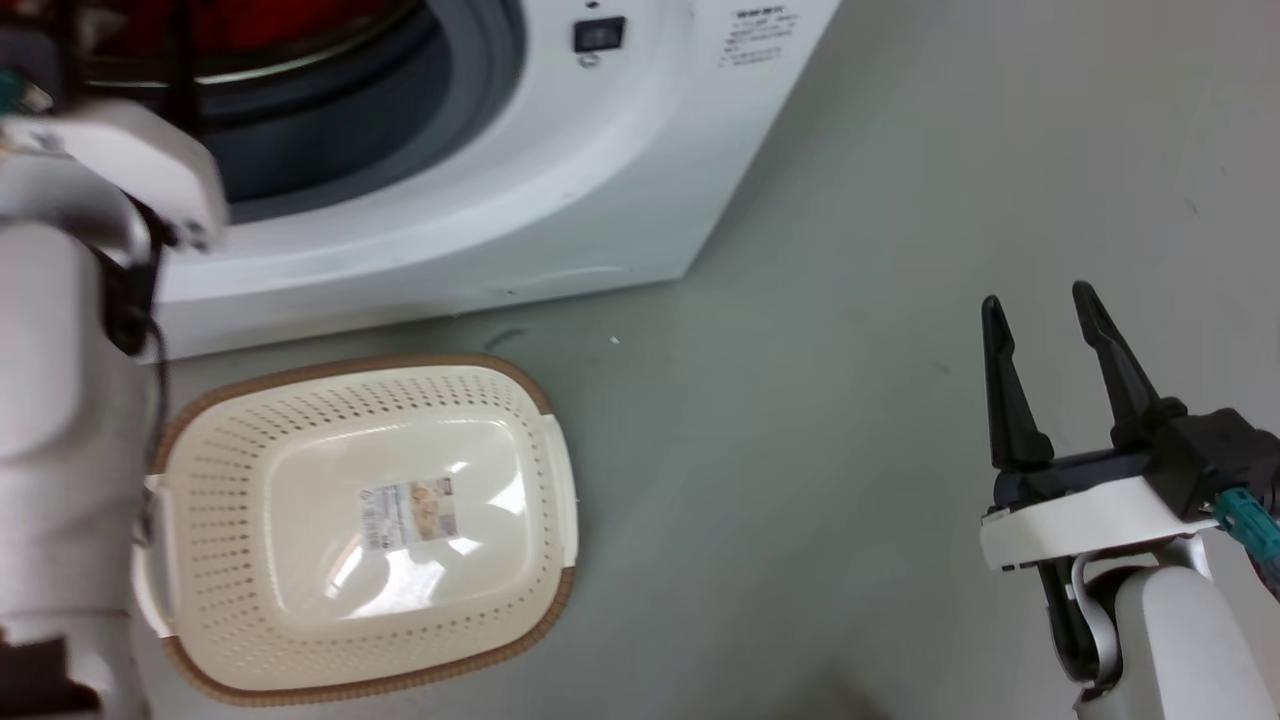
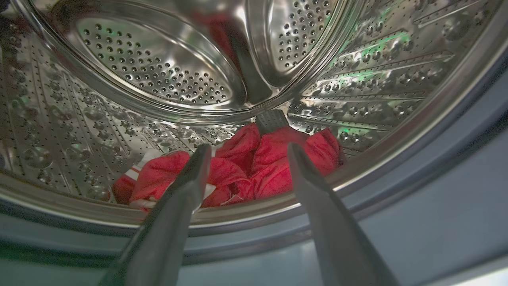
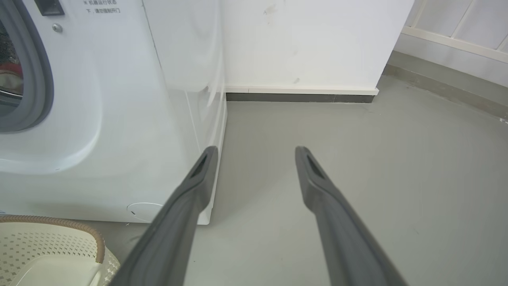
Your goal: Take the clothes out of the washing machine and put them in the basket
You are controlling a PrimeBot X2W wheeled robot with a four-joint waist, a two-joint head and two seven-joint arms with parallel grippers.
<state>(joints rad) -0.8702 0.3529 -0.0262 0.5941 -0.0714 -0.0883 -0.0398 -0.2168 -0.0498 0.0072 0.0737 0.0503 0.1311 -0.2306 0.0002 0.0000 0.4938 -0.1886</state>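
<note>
While the right hand [image 1: 1035, 295] hovers spread, the drum lip [image 2: 246, 213] lies between the spread left hand [image 2: 249, 146] and the clothes [image 2: 254, 174].

Spotting two lines of small Chinese print [image 3: 101, 7] on the washing machine [image 3: 119, 99] front, too fine to read. Catching a printed sticker [image 1: 412, 512] on the basket [image 1: 300, 420] floor, wording blurred.

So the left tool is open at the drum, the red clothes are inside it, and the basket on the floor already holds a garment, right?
No: the basket is empty, as the head view shows. The rest holds: the left tool is open at the drum, with the red clothes inside it.
</note>
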